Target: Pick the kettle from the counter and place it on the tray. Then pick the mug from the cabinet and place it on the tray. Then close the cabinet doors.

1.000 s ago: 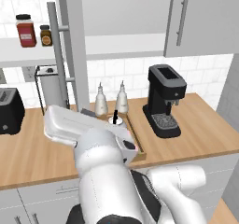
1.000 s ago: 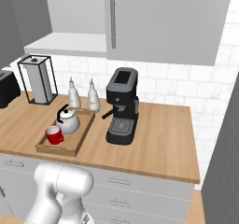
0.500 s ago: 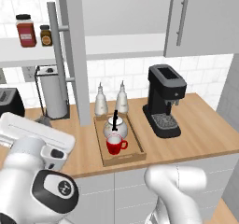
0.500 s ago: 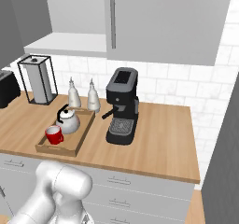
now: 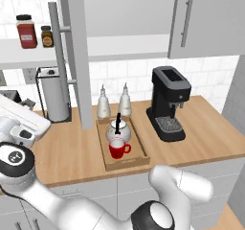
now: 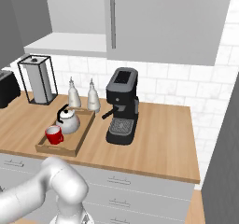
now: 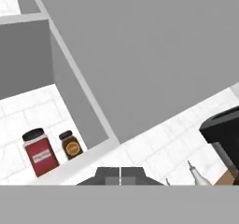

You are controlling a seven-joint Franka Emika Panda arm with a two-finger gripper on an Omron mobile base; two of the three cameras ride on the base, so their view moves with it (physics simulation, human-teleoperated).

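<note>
Facing cabinet door (image 7: 154,55), tool (image 7: 120,175) closed, prob. empty; tray (image 5: 106,153) well below.

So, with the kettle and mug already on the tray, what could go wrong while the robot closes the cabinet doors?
1. The tall grey cabinet door stands open, edge-on over the light-brown wooden counter. A push with the shut gripper may slip off the flat panel.
2. The arm's wide swing might clip the wire-framed paper towel holder or the two pale narrow-necked bottles.
</note>
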